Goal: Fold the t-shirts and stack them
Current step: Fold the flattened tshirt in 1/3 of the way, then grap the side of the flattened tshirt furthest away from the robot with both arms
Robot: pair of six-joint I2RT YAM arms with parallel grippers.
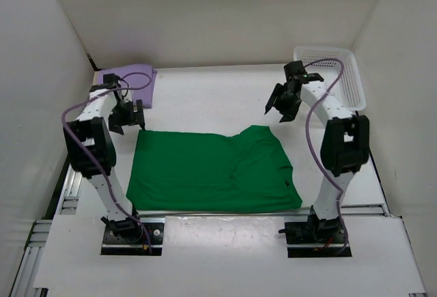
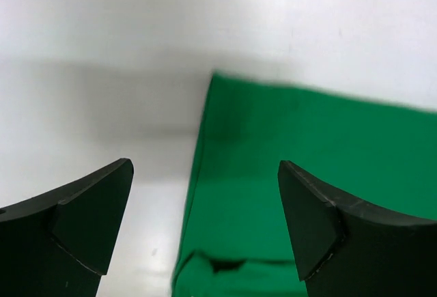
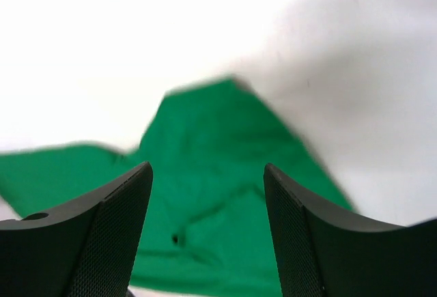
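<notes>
White walls enclose a white table [image 1: 205, 85] on three sides; two arms are bolted at its near edge.

1. Green t-shirt [image 1: 212, 171]: lies spread flat on the table between the two arms, with its near edge just beyond the arm bases. The outline is roughly rectangular. The left edge runs straight. The far right portion rises to a blunt peak, and a crease runs down the cloth on that side. In the left wrist view, a small tuck of cloth shows at the shirt's edge near the bottom of the picture.

2. Purple t-shirt [image 1: 130, 82]: lies in the far left corner of the table, well apart from the green one. The left arm and its purple cable hide part of it, so the fold cannot be judged.

3. Left gripper [image 2: 205, 167]: hangs over the far left corner of the green t-shirt. Its jaws are spread wide and nothing sits between them. The shirt's left edge passes below the gap, with bare table under one finger and green cloth under the other.

4. Right gripper [image 3: 207, 168]: raised above the table beyond the far right corner of the green t-shirt. Its jaws are parted and grasp nothing. The green peak shows below the gap.

5. White lattice basket [image 1: 341, 72]: stands in the far right corner of the table, behind the right arm.
</notes>
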